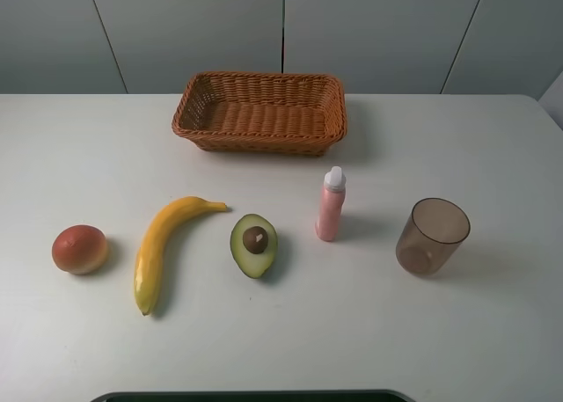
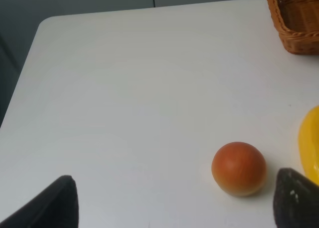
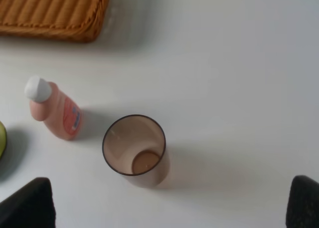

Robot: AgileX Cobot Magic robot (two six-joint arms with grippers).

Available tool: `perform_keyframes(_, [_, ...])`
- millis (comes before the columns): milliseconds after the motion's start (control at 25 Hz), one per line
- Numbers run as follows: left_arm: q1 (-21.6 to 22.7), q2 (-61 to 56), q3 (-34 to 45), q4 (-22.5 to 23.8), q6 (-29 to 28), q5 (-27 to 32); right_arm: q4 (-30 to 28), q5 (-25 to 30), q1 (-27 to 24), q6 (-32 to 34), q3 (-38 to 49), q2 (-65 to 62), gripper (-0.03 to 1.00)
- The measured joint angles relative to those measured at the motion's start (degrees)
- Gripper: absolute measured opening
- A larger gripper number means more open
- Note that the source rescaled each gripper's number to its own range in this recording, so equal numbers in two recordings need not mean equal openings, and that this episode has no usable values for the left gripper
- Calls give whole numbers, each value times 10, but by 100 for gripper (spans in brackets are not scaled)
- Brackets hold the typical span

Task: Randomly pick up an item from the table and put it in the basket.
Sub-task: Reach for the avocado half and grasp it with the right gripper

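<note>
The basket (image 1: 255,142) is orange-brown woven wicker. The avocado half (image 1: 254,244) has dark green skin, pale yellow-green flesh and a brown pit. The banana (image 1: 163,244) is yellow, the round fruit (image 1: 80,249) red-orange, the bottle (image 1: 331,207) pink and white-capped, the cup (image 1: 431,237) translucent brown, the table (image 1: 493,156) white.

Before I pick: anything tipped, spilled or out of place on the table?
Nothing stands out. The bottle and cup stand upright, the avocado lies pit up, and the banana and round fruit lie apart from it on the table. The basket sits level, nothing in it. No spill shows.
</note>
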Motion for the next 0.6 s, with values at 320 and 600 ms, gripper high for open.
perform_keyframes(320, [0, 0, 0, 0, 0, 0, 90, -47, 41, -68, -23, 153, 100])
perform_keyframes(600, [0, 0, 0, 0, 0, 0, 63, -137, 209, -37, -23, 227, 100])
